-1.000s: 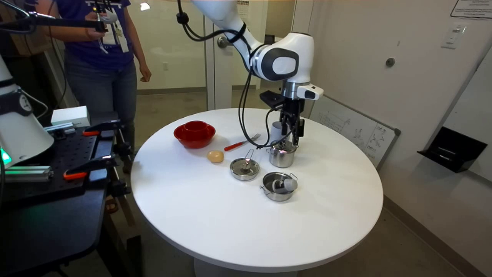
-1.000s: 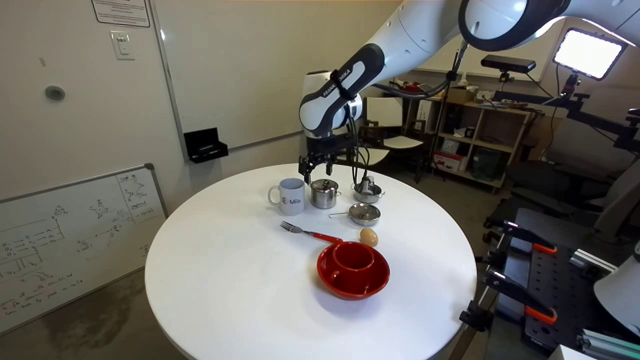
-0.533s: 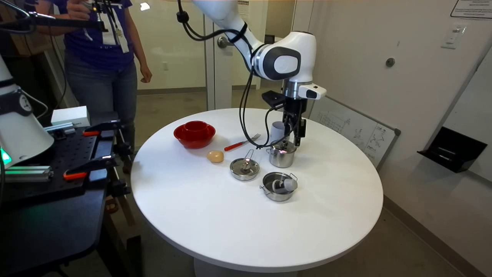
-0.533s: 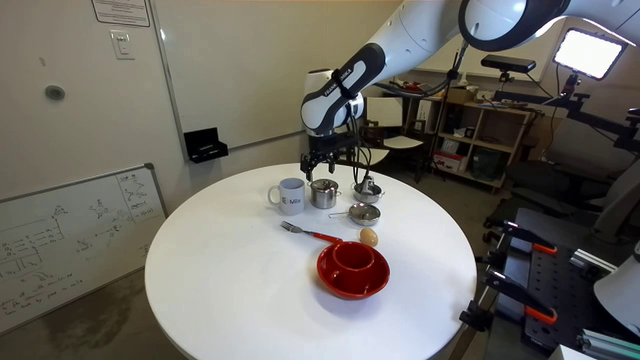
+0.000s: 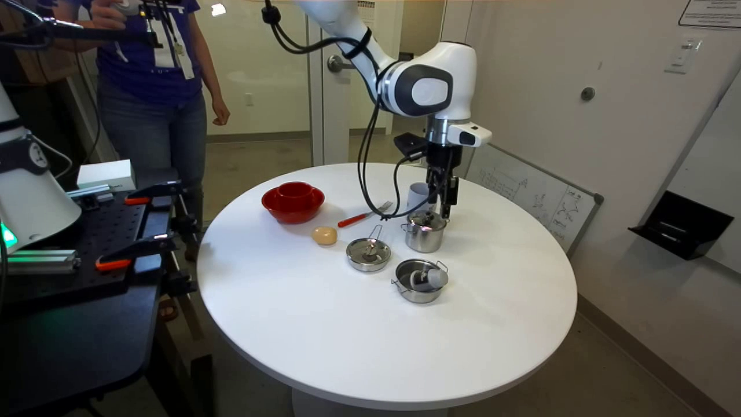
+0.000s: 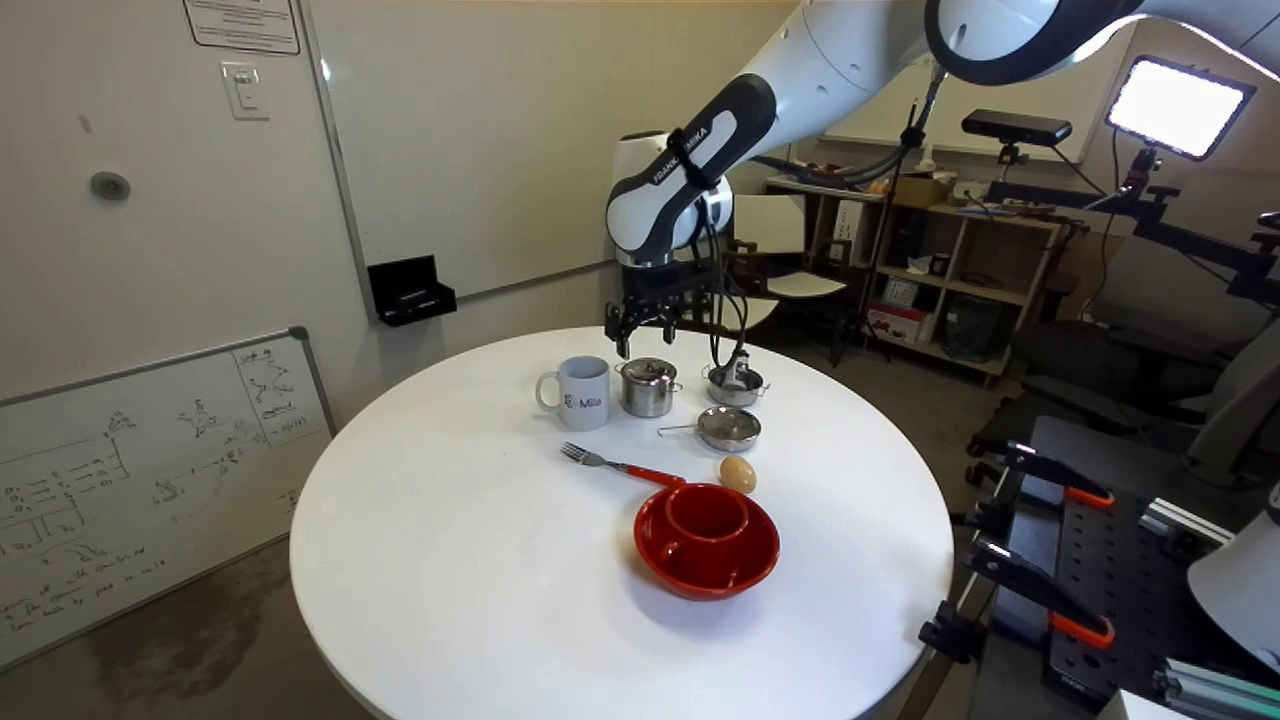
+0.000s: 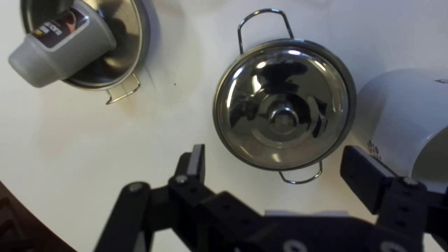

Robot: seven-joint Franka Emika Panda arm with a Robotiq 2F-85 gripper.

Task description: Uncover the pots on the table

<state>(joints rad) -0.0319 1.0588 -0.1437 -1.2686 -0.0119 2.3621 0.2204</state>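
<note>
Steel pots point(image 5: 424, 237), three by my count, stand on the counter point(image 5: 341, 341), and I judge the uncovering only partly done. One is bare: the lidless pot point(image 5: 418, 296), where a grey bottle point(image 7: 66, 42) lies slantwise, its cap past the rim. The tall pot point(image 6: 648, 392) has its lid point(image 7: 259, 140) on, seated by the look of it. Near the brown egg point(image 6: 738, 474) sits a shallow pan point(image 5: 369, 267) that seems covered too, by a shiny disc point(image 5: 360, 250) — though I can't make out which way up it lies.

My end effector point(image 7: 272, 161) hangs by the tall pot's lid, spread wide, with nothing between its fingers point(image 7: 196, 162) and no contact that I can make out. As I read it, the step in hand is getting hold of the knob point(image 7: 284, 120) on that lid; the fingers look off toward one edge of it, so I'd centre over the knob before lowering and pinching. A pale mug point(image 6: 583, 393) stands just beside the pot, near one finger — a careless descent could nudge it. Once this lid is off, the shallow pan's cover would seem to be all that's left.
</note>
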